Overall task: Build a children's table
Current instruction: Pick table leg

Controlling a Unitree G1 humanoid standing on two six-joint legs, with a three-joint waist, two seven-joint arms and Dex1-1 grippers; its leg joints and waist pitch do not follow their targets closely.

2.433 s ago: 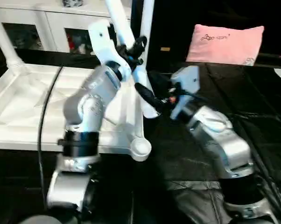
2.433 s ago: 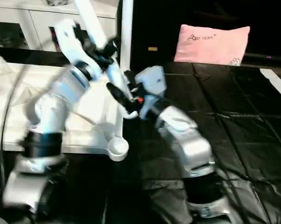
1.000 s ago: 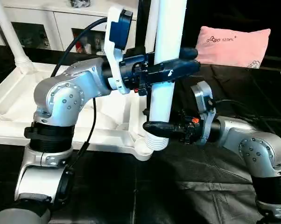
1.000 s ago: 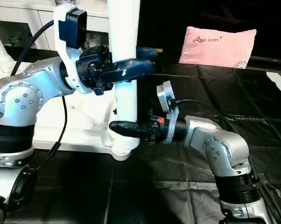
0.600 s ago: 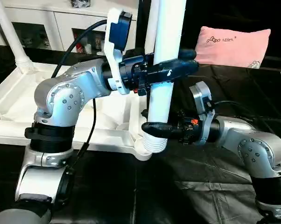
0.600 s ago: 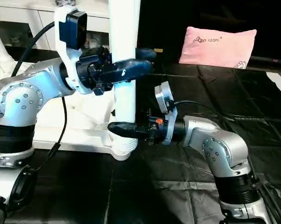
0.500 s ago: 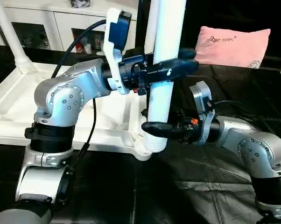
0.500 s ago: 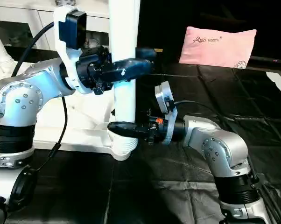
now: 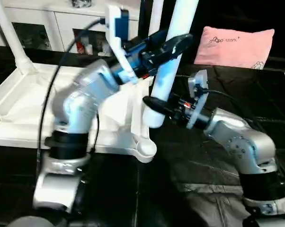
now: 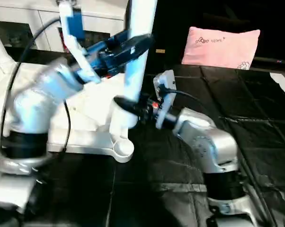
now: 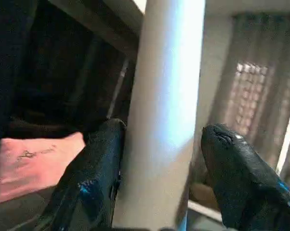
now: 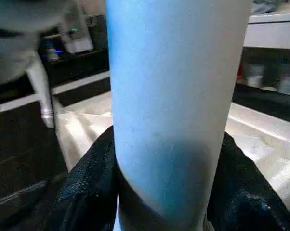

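The children's table lies upside down, its white top (image 9: 19, 118) on the left, with one leg (image 9: 10, 35) standing in the far-left corner. A loose white leg (image 9: 168, 75) hangs tilted above the near-right corner socket (image 9: 145, 150), which is empty. My right gripper (image 9: 152, 101) is shut on the lower part of this leg, both fingers (image 12: 87, 183) pressed against it. My left gripper (image 9: 178, 40) straddles the leg higher up. In the left wrist view one finger (image 11: 97, 178) touches the leg (image 11: 169, 72) and the other (image 11: 236, 178) stands slightly off it.
Another white leg (image 9: 155, 14) rises behind the held one. A pink pillow (image 9: 235, 45) lies at the back right on the black cloth (image 9: 204, 189). A white cabinet with glass doors (image 9: 48, 23) stands behind the table top.
The leg has come up away from the near-right corner socket and tilted, top to the right. My left arm rose with it. My left gripper's fingers loosened around the leg.
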